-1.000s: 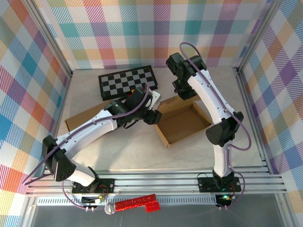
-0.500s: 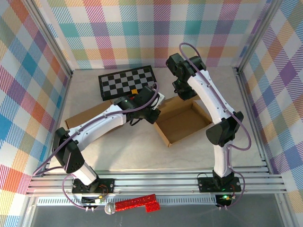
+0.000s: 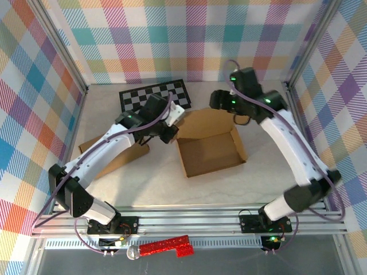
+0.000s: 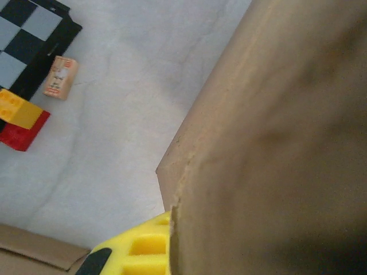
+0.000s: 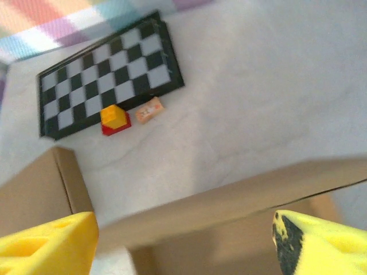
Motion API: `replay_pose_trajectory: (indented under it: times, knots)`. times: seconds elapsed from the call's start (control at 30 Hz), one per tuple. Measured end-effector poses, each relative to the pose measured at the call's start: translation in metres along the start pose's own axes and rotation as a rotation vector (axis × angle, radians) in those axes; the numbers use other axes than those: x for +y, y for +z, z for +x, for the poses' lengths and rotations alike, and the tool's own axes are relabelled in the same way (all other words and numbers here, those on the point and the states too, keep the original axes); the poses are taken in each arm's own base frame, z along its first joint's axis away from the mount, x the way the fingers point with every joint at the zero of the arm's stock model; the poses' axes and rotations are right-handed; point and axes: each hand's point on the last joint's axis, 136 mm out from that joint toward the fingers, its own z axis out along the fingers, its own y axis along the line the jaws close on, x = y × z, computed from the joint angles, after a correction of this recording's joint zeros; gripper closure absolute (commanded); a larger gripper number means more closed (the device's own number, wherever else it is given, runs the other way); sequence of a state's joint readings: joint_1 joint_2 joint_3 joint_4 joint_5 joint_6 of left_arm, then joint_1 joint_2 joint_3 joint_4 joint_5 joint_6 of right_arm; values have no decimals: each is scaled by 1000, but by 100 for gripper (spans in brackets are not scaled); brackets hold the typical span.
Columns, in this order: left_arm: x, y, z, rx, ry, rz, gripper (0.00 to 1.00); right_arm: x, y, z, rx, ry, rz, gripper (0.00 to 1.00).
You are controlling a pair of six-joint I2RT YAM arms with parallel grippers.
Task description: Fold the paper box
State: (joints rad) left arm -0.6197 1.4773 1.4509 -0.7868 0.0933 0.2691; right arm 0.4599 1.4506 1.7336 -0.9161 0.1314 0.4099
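Nothing legible. The only printed thing is a small tan block (image 4: 59,78) lying on the bench (image 4: 132,86) just beside the chessboard (image 4: 23,34). Its upper face carries a few dark lines of print, too small and blurred to tell letters from numbers.

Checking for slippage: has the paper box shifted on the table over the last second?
Yes. The paper box has turned and slid left, its back edge now nearer the checkerboard.
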Motion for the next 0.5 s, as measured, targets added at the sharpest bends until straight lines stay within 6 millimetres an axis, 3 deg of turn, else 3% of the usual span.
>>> replay_pose_trajectory:
  times: [0.1,0.2,0.5]
  knots:
    - [14,-8,4,-6,38,9,100,-30,-24,-10,-84,-120,-44,21]
    - [27,-8,9,4,66,15,100,-62,-26,-7,-98,-205,-48,21]
    - [48,20,24,73,121,26,100,-100,47,70,116,-406,-106,20]
